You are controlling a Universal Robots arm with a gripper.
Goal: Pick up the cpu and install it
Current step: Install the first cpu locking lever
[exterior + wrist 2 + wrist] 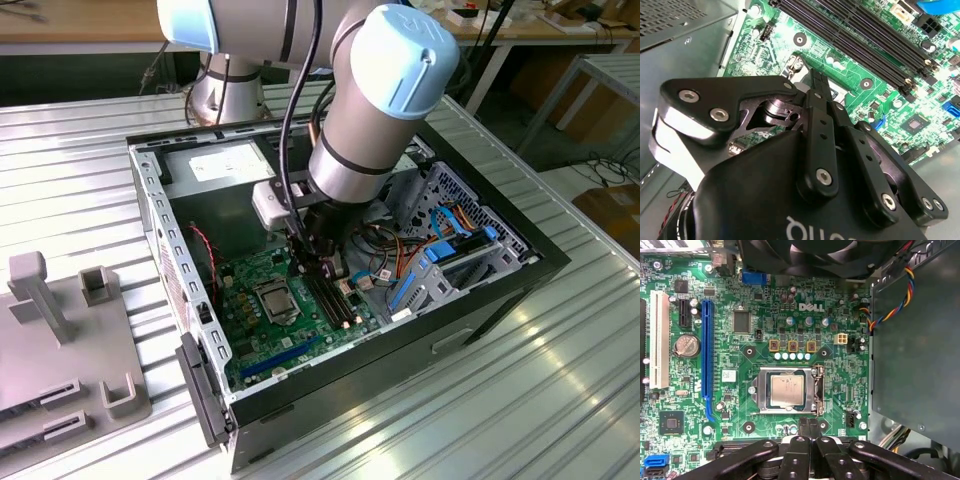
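The cpu [786, 390], a small square chip with a silver-grey top, lies flat inside the metal socket frame [756, 391] on the green motherboard [840, 375]. In the exterior view the cpu [275, 298] sits in the middle of the board inside the open computer case. My gripper [809, 422] hovers just beside the socket, between it and the long black memory slots [865, 45]. Its two black fingers [816, 87] are pressed together with nothing between them. In the exterior view the gripper [325, 270] hangs low over the board, to the right of the socket.
The grey power-supply box [915, 355] with coloured cables [890, 305] flanks the board. A fan [815, 255] sits past the socket, and blue and white expansion slots [707, 355] line the board. Case walls [160, 230] and a drive cage [450, 240] enclose the space.
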